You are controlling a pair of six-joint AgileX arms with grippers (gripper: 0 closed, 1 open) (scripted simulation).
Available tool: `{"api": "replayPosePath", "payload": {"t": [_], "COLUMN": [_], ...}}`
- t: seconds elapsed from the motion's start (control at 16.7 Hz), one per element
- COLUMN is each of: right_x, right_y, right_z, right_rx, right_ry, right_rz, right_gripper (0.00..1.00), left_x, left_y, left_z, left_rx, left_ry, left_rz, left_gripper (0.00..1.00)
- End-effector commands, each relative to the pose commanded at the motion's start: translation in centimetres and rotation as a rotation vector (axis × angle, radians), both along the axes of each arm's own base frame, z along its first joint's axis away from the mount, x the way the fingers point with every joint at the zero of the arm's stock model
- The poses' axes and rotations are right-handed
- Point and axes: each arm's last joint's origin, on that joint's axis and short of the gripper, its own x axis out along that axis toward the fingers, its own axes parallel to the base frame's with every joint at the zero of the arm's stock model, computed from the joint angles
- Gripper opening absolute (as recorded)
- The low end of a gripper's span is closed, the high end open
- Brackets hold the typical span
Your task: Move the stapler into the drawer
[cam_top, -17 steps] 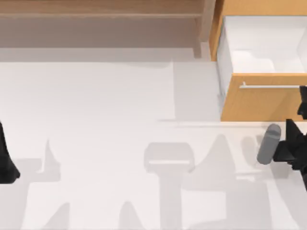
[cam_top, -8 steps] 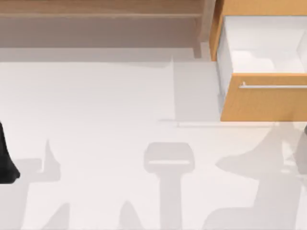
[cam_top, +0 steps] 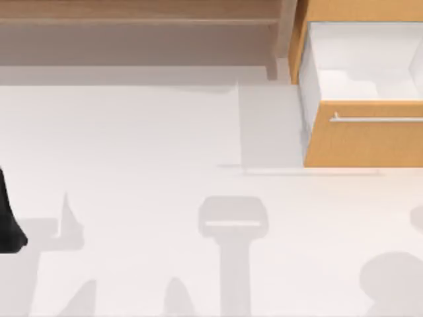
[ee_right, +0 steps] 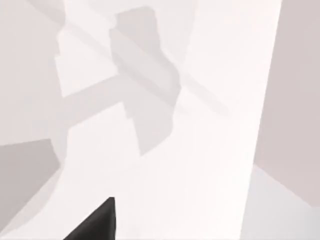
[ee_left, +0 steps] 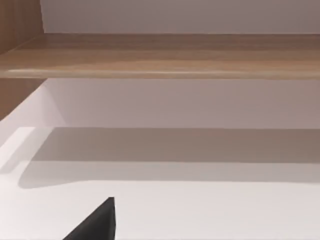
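Note:
The drawer (cam_top: 362, 141) stands pulled open at the table's back right. It has an orange-tan front, a thin silver bar handle (cam_top: 377, 119) and white inner walls (cam_top: 307, 79), with only shadow inside. The stapler is out of view. My left arm (cam_top: 9, 221) is parked at the table's left edge, and a black tip of my left gripper (ee_left: 96, 224) points toward the shelf. A black tip of my right gripper (ee_right: 96, 224) hangs above bare white tabletop, with nothing visible at it.
A wide brown wooden shelf (cam_top: 139, 13) runs along the back, left of the drawer, and also shows ahead of the left wrist (ee_left: 165, 55). The white table (cam_top: 158, 145) carries only grey shadows.
One second ago my right gripper held the grey stapler at the right edge, below the drawer. Both have left the top view, and their shadow has slid to the lower right. The left arm is unmoved.

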Motion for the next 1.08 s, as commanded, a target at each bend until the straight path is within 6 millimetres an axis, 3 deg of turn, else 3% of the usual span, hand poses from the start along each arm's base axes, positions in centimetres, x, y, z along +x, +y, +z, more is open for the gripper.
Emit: {"api": "replayPosePath", "payload": {"t": [0.3,0.6,0.84,1.08], "right_x": [-2.7,-4.9,-5.5,-5.6], "right_y": [-3.4,-4.5,-4.7,-4.8], "right_z": [2.7,4.6,5.2,5.2], "right_rx": [0.411,0.749,0.893,0.915], "right_ry": [0.166,0.285,0.338,0.348], "right_rz": [-0.382,-0.766,-0.960,-0.991], "right_gripper": [1.00,1.00,1.00,1.00], "left_x": [0.0,0.0,0.0,0.0], "left_y": [0.0,0.0,0.0,0.0], "left_z": [0.0,0.0,0.0,0.0], "left_rx": [0.000,0.000,0.000,0.000], "left_ry": [0.000,0.000,0.000,0.000], "left_rz": [0.000,0.000,0.000,0.000], "left_gripper": [1.00,1.00,1.00,1.00]}}
